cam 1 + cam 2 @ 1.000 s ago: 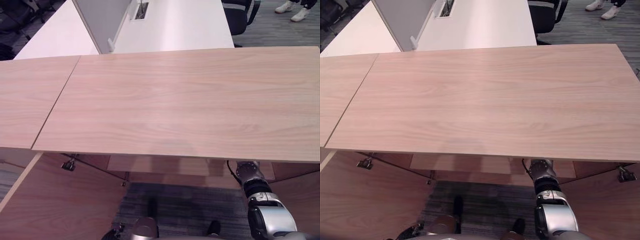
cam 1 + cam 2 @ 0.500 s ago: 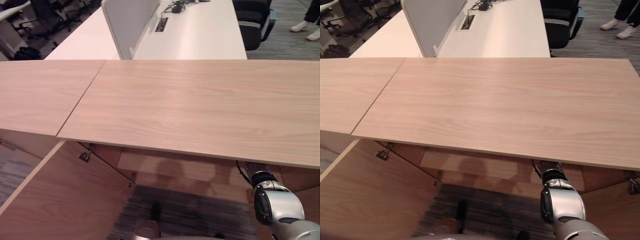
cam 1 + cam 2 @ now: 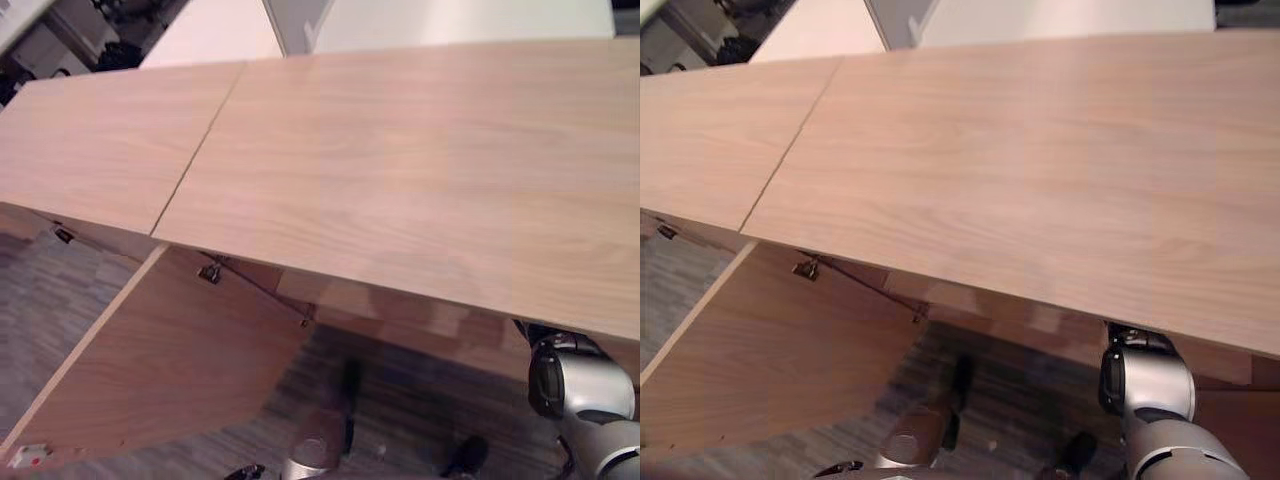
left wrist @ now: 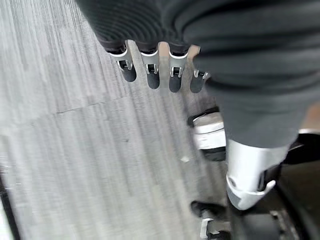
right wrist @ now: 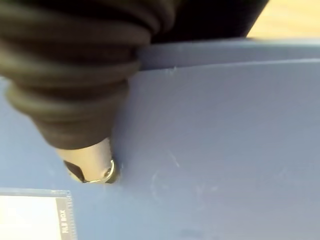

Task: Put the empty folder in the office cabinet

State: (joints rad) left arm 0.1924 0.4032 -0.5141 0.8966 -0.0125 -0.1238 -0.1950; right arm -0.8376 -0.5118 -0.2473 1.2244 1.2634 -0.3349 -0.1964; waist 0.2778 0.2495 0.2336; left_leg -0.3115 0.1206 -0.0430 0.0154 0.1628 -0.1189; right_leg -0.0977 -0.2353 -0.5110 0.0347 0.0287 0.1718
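Two wide wooden slabs form the cabinet top, and the right arm goes in beneath its near edge, so the right hand works out of the head camera's sight, under that slab. Well off to the hand's left, the cabinet door hangs swung open toward the robot, its hinge just under the top.

Compared with half a second ago, the whole scene has slid across both eye views: the head has turned left and down, bringing more of the door into sight. The cabinet itself has not moved, and the arm still reaches inside.

Right against the hand lies the blue folder. One silver digit touches its face at a small metal ring, with a white label just beside the tip. Whether the other fingers clamp the folder I cannot tell.

My reading is that the folder is already within the cabinet opening and the placing is nearly done, with release and withdrawal remaining.

The left hand hangs over grey carpet, fingers straight and holding nothing.
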